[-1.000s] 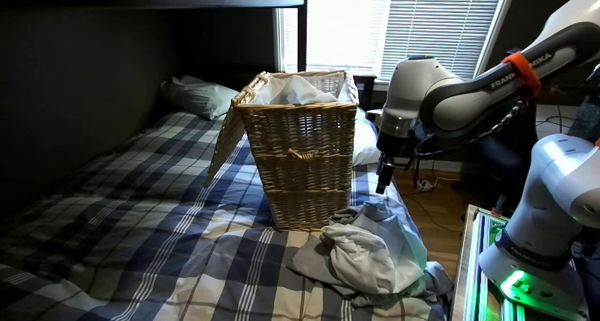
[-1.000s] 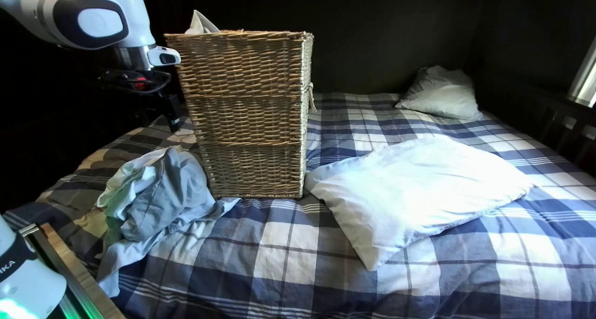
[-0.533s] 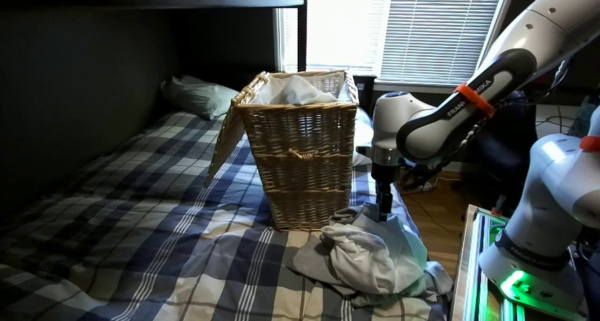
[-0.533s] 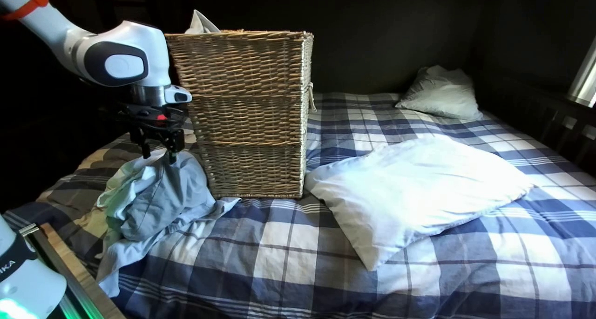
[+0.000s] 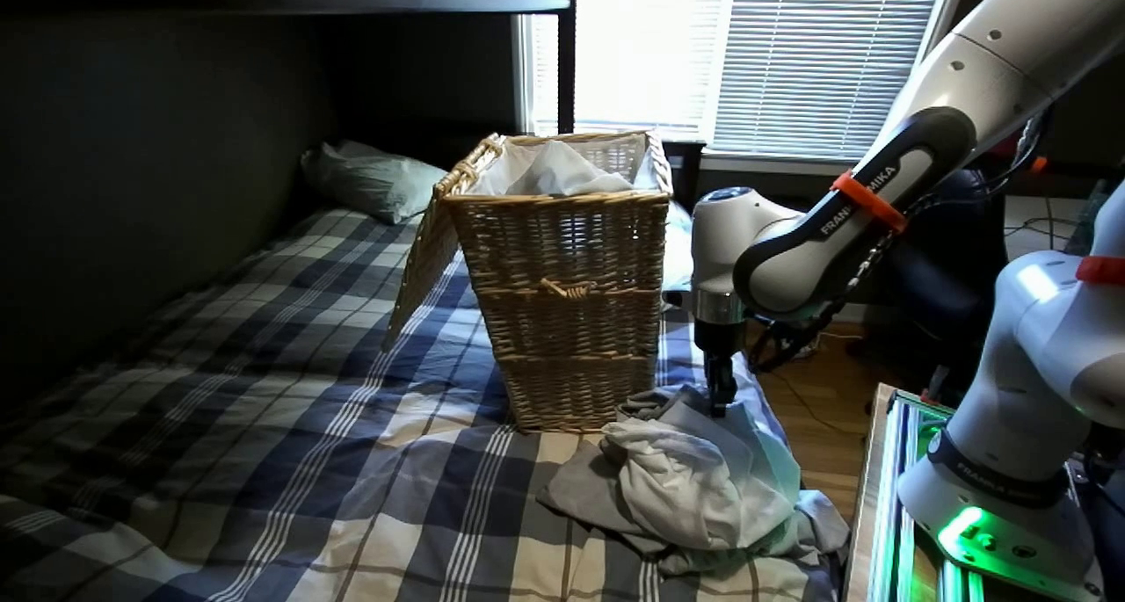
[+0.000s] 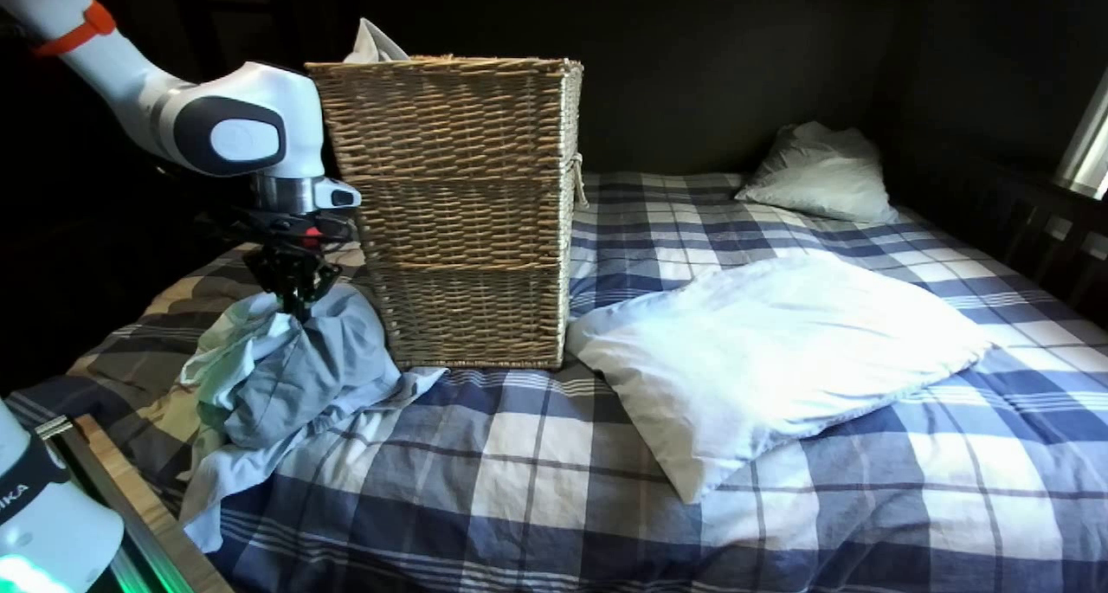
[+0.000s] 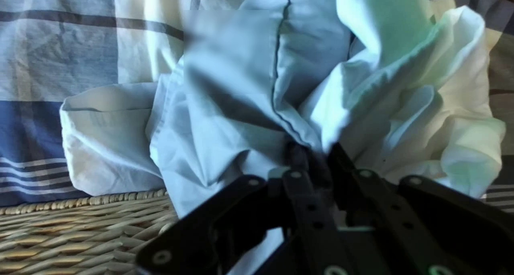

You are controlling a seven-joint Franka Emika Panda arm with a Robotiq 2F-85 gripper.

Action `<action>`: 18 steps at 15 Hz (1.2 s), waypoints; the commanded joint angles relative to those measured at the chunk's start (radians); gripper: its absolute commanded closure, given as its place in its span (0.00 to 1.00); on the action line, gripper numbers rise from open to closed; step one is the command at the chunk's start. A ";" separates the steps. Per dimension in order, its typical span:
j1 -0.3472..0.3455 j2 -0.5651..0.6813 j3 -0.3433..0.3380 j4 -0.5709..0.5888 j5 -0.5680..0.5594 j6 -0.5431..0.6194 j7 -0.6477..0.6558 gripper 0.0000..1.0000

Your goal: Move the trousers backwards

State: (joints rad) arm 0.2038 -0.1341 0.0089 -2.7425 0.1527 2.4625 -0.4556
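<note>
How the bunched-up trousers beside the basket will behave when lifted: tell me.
The trousers will probably hang limp and floppy, since they lie in soft, crumpled folds. They seem unlikely to rise all at once: the gripper pinches just a bunch near the top, while lower parts spread over the plaid bed cover.

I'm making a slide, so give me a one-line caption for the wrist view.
The hand pinches a fold of crumpled trousers beside a wicker basket on plaid bedding.
</note>
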 commanded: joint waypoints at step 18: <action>-0.006 -0.661 0.009 0.203 -0.088 -0.533 0.084 0.99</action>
State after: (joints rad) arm 0.1741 -0.7297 0.0099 -2.6170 0.0546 2.0006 -0.4173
